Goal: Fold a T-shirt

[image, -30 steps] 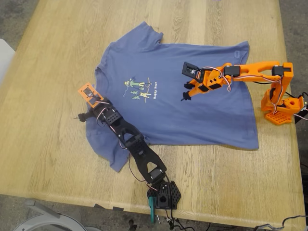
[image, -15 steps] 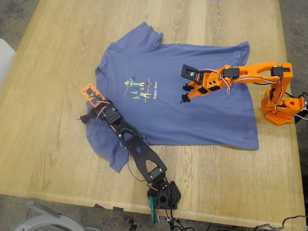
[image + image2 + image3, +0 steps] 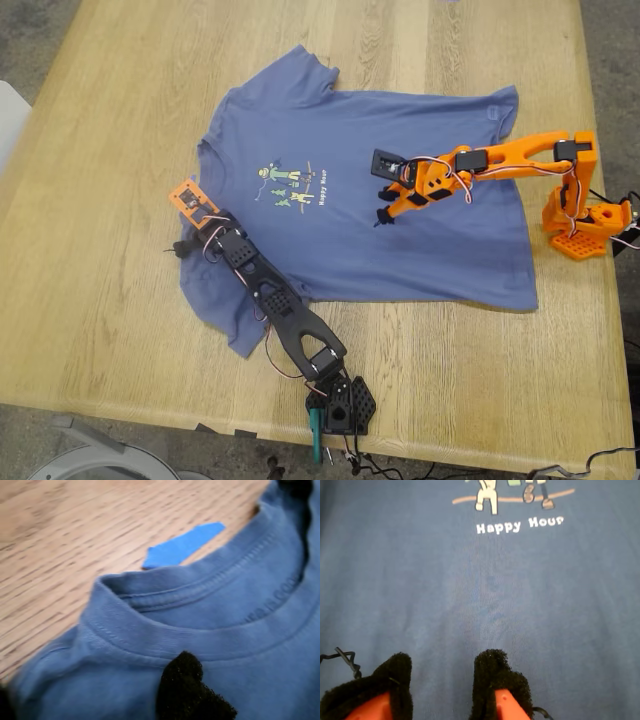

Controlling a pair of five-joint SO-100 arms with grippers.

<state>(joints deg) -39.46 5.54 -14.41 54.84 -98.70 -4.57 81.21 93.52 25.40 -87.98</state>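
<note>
We see one T-shirt [image 3: 380, 190] spread flat on the wooden table [image 3: 90, 260]. My first gripper [image 3: 183, 243] reaches low at its collar [image 3: 210, 635]; its opening we cannot tell. My second gripper [image 3: 381, 208], fingers narrowly apart, holds nothing above the chest print [image 3: 512, 495].

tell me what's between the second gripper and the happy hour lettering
Only bare blue fabric of the T-shirt: in the second wrist view nothing lies between my second gripper and the white lettering.

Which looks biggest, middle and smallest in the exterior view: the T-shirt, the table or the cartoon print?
1. The table, widest of all; it runs past the picture's edges.
2. The T-shirt, lying flat on it.
3. The cartoon print, a small patch on the chest.
</note>
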